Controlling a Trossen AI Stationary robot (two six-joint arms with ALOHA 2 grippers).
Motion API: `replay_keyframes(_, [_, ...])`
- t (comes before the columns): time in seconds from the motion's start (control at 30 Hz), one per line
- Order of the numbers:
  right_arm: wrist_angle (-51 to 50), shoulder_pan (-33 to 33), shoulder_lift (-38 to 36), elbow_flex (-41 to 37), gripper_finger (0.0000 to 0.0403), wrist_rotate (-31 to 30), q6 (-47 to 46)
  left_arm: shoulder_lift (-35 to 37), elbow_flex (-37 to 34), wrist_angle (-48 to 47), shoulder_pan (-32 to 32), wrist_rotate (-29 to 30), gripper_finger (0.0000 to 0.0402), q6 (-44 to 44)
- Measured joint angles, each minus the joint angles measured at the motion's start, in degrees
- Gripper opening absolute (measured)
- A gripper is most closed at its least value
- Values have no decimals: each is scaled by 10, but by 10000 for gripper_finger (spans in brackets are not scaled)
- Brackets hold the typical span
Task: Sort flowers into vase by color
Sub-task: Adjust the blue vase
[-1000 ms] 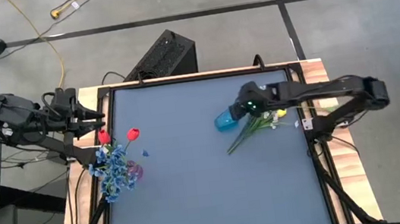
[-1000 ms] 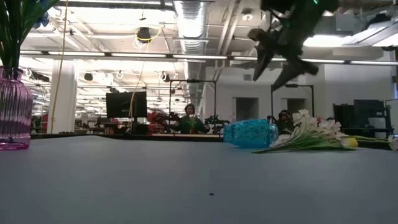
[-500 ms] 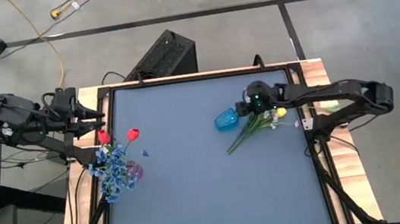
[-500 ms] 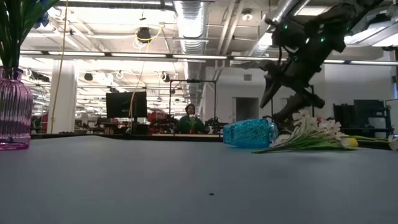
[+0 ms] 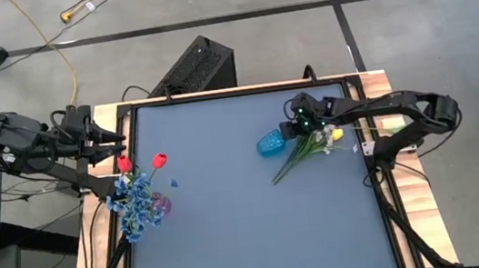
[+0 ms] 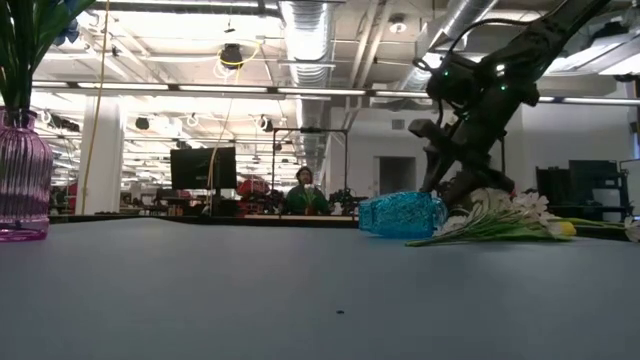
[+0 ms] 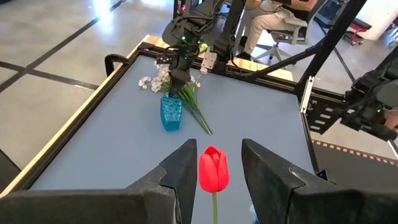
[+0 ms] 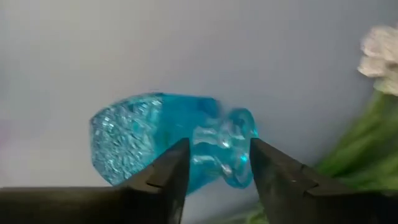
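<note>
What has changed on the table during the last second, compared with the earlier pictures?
The right end effector came down from high above the table to the neck of the blue vase, which lies on its side, and its fingers narrowed around that neck. The vase has not moved. The white flowers beside it, the pink vase, and the left end effector stayed as they were.

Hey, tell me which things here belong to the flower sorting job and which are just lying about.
Part of the job:
- red tulips in the pink vase
- blue vase, on its side, its neck between the right gripper's fingers
- white flowers lying beside it
- pink vase holding blue flowers

Just lying about:
- black box on the floor
- yellow cable
</note>
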State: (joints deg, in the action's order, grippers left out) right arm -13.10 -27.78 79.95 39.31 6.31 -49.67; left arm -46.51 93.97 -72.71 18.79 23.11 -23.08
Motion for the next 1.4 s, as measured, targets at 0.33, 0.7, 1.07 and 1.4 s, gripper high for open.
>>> replay_keyframes(0.33, [52,1,12,1,51,77,-17,0,0,-14,0,0,114,-7])
replay_keyframes(0.7, [-26,88,-38,97,38,54,77,0,0,-14,0,0,114,9])
replay_keyframes(1.07, [-240,243,26,323,38,-263,332,0,0,-10,0,11,114,30])
replay_keyframes(1.4, [-284,352,180,402,38,-416,597,0,0,-8,0,11,114,17])
